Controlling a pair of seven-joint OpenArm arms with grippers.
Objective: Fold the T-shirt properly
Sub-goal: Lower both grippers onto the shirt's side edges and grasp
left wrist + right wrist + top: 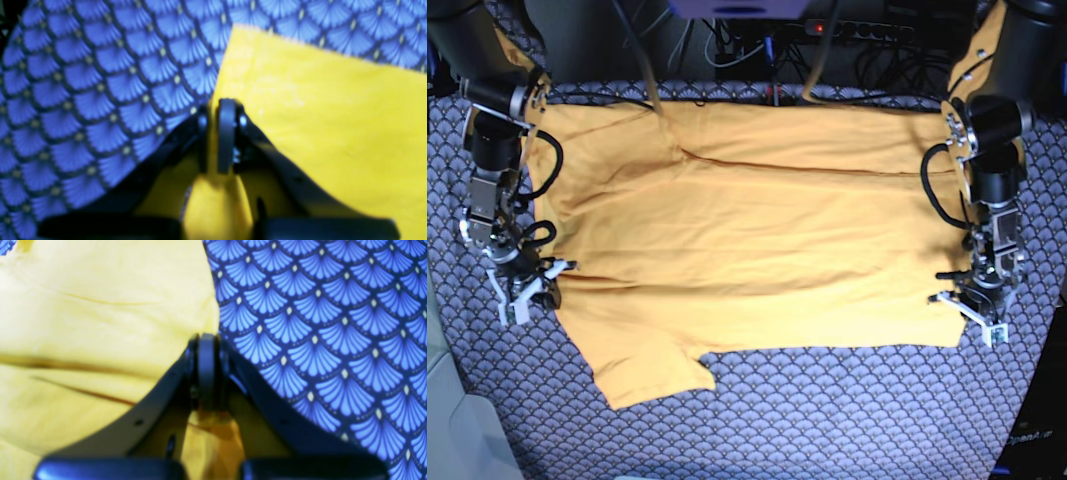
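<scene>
Thin, floppy T-shirt [747, 240]: left claw [222, 110] pinches the 3 o'clock edge, right claw [206, 340] the 9 o'clock edge; good holds.

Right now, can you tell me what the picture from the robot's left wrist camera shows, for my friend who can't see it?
The left gripper is shut on the edge of a yellow T-shirt, with a fold of the fabric pinched between its dark fingers. The shirt lies flat on a blue scale-patterned cloth, filling the right side of the view.
</scene>
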